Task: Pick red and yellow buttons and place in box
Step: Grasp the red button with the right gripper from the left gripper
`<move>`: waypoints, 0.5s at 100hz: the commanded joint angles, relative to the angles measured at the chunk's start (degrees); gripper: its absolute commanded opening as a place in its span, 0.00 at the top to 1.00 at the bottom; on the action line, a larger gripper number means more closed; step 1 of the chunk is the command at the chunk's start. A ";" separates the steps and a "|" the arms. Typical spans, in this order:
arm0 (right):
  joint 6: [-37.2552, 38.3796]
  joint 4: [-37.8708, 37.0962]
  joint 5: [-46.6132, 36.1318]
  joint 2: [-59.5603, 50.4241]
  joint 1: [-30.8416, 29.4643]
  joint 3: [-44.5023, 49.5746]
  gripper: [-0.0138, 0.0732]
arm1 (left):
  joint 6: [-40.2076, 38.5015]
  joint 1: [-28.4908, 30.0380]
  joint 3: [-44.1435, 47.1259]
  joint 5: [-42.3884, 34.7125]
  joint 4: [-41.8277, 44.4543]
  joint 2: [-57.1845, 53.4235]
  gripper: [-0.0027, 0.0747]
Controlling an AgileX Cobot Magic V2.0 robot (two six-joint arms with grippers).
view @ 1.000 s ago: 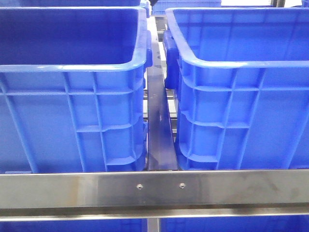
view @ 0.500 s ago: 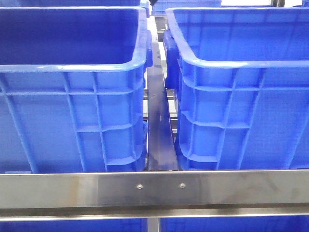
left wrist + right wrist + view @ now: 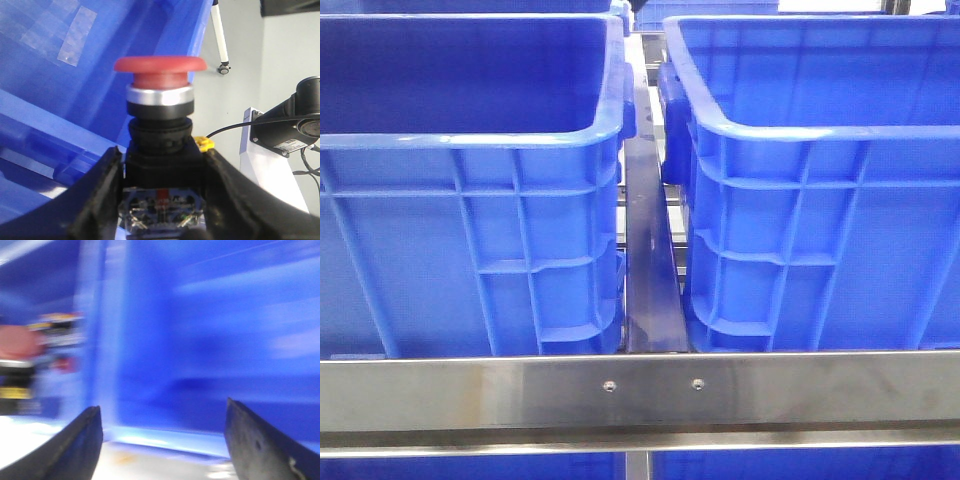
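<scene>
Two ribbed blue crates [image 3: 470, 200], left jaws clamping domed red button [image 3: 160, 70], right jaws spread, view blurred.

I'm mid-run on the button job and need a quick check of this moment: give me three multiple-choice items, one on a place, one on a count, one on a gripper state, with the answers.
1. Where is the red button?
A. Between the jaws of the left gripper
B. On a crate rim
C. On the steel rail

2. How many blue crates does the front view show behind the steel rail, near the camera?
A. One
B. Two
C. Four

3. What state is the right gripper in?
A. Shut on a yellow button
B. Open, nothing between its jaws
C. Shut on a crate rim

Answers:
1. A: the left wrist view shows the red cap standing on its black body between the two jaws.
2. B: the left crate and the right crate stand side by side.
3. B: the right wrist view, though blurred, shows the jaws wide apart.
</scene>
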 commanded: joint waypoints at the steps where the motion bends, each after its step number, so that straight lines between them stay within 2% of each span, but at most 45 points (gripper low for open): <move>1: -7.74 15.00 0.09 2.81 -0.27 -2.37 0.22 | 0.17 -0.40 -1.69 -0.76 -4.19 -2.57 0.79; 12: -16.17 30.44 3.35 6.28 -0.27 -2.37 0.22 | 0.17 -0.40 -1.69 -0.76 -4.19 -2.57 0.79; 21: -20.36 38.49 6.21 9.46 0.16 -2.37 0.22 | 0.17 -0.40 -1.69 -0.76 -4.19 -2.57 0.79; 31: -21.97 41.97 7.10 12.93 2.28 -2.37 0.22 | 0.17 -0.40 -1.69 -0.76 -4.19 -2.57 0.79; 50: -22.16 42.74 4.84 17.08 7.22 -2.37 0.22 | 0.17 -0.40 -1.69 -0.76 -4.19 -2.57 0.79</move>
